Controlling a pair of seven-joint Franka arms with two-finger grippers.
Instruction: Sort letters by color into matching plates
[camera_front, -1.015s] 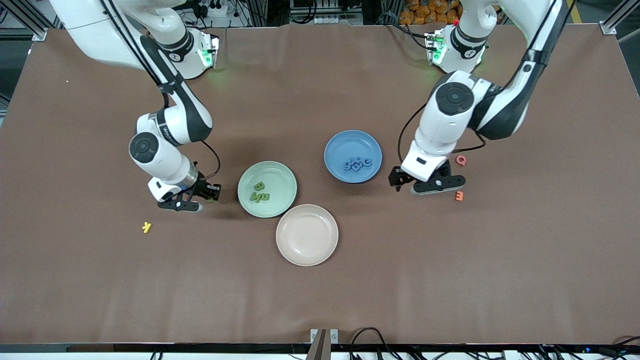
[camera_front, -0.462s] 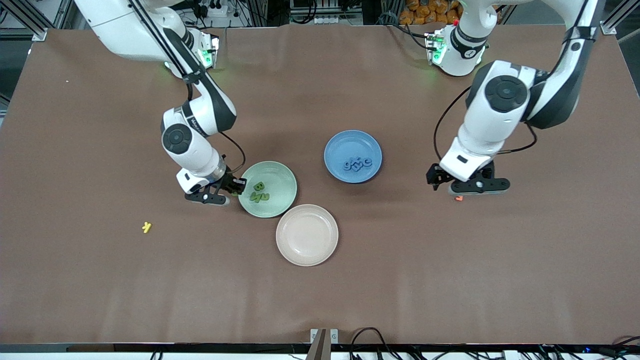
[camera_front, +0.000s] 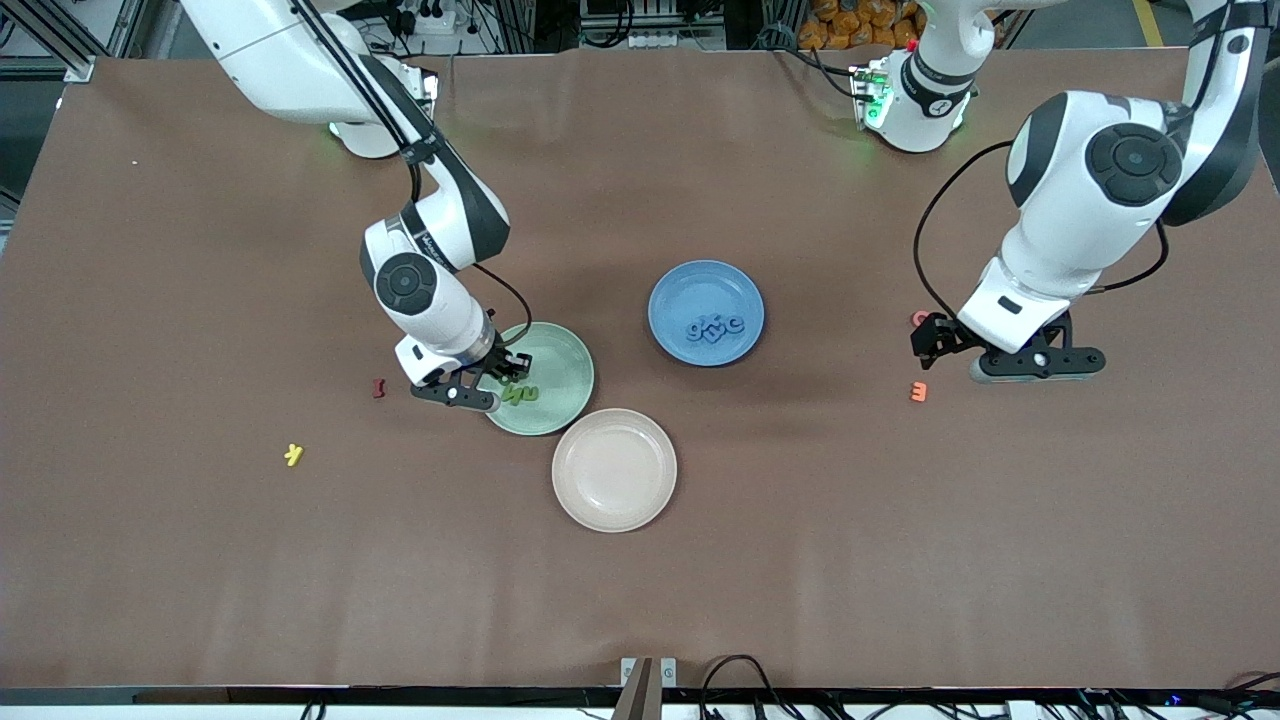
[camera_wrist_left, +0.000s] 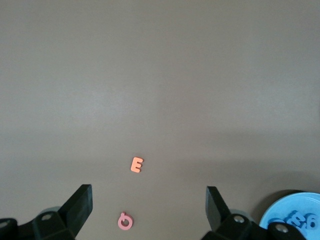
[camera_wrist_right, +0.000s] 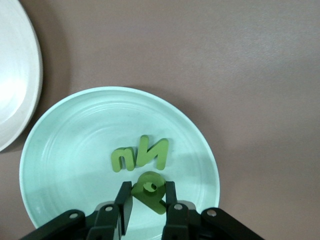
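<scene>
The right arm is bent down from its base, and the right gripper (camera_wrist_right: 146, 205) is held over the green plate (camera_front: 565, 365), at the plate's edge toward the right arm's end of the table. Its fingers are closed tight on a green letter (camera_wrist_right: 149, 191), which is kept up above the plate. Three more green letters (camera_wrist_right: 140, 154) are seen lying in the green plate, close together. The left arm is folded high, and the left gripper (camera_wrist_left: 150, 205) is hung over bare table, well apart from the green plate, toward the left arm's end. Its fingers are spread wide and nothing is held in them. An orange letter (camera_front: 918, 391) and a pink letter (camera_wrist_left: 125, 221) are found on the table near that gripper. The blue plate (camera_front: 680, 290), with a few blue letters (camera_front: 714, 326) in it, is set beside the green plate, farther from the front camera. The beige plate (camera_front: 614, 470) is placed just beside the green plate, nearer the front camera. A dark red letter (camera_front: 378, 388) and a yellow letter (camera_front: 293, 455) are left on the table toward the right arm's end from the green plate.
</scene>
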